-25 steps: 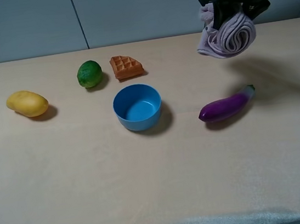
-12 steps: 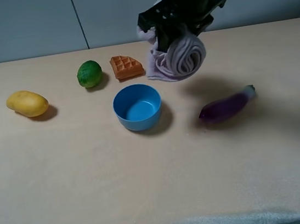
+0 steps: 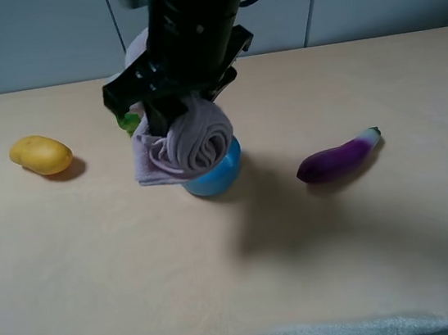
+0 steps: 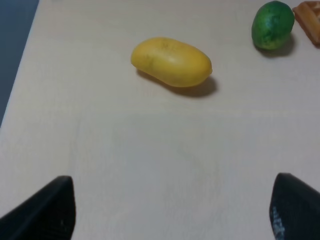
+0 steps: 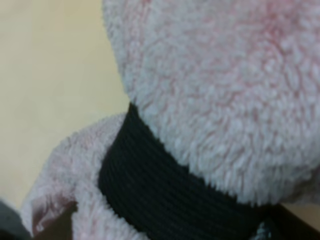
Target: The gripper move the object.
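Observation:
The pale mauve rolled towel [image 3: 186, 145] hangs in my right gripper [image 3: 169, 111], which has reached across to the left of the middle. The gripper is shut on the towel and holds it in the air, in front of the blue bowl [image 3: 221, 170], so it hides most of the bowl. The right wrist view is filled by the fluffy towel [image 5: 220, 95] and its black band [image 5: 160, 185]. My left gripper [image 4: 172, 190] is open and empty, high over bare table short of the yellow mango [image 4: 171, 61].
A yellow mango [image 3: 41, 154] lies at the left. A green lime [image 3: 128, 123] peeks out behind the arm and also shows in the left wrist view [image 4: 272, 25] beside a waffle [image 4: 310, 17]. A purple eggplant [image 3: 340, 158] lies right of the bowl.
My right arm has swung the towel from the far right, leftward, to just over the blue bowl. It now hides the waffle and most of the lime.

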`<state>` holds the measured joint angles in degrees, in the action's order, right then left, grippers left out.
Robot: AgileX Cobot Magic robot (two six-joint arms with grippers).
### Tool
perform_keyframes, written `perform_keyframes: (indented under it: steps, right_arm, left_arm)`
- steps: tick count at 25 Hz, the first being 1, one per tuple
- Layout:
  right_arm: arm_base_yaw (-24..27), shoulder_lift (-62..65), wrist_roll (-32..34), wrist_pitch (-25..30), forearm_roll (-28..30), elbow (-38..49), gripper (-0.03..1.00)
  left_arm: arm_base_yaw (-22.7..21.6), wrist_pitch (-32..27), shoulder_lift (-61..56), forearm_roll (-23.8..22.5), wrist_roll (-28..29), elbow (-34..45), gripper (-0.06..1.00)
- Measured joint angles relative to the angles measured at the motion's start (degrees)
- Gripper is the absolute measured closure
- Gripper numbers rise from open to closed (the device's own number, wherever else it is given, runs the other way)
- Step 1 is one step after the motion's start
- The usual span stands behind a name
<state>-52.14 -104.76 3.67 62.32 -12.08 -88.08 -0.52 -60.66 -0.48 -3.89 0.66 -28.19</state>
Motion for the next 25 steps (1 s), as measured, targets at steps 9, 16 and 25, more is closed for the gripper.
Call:
perform_keyframes:
  steps: [9, 16, 25]
  right_arm:
    - [-11.0, -0.3, 1.1, -3.0, -0.3, 0.0, 0.59]
    - [-12.9, -3.7, 1.3, -4.1, -1.1, -0.7, 0.59]
    - [-12.9, -9.1, 0.7, -4.8, -1.2, -6.4, 0.59]
  left_arm:
    - [0.0, 0.0, 0.0, 0.0, 0.0, 0.0, 0.1]
    - [0.0, 0.0, 0.0, 0.0, 0.0, 0.0, 0.1]
    - [0.0, 0.0, 0.0, 0.0, 0.0, 0.0, 0.1]
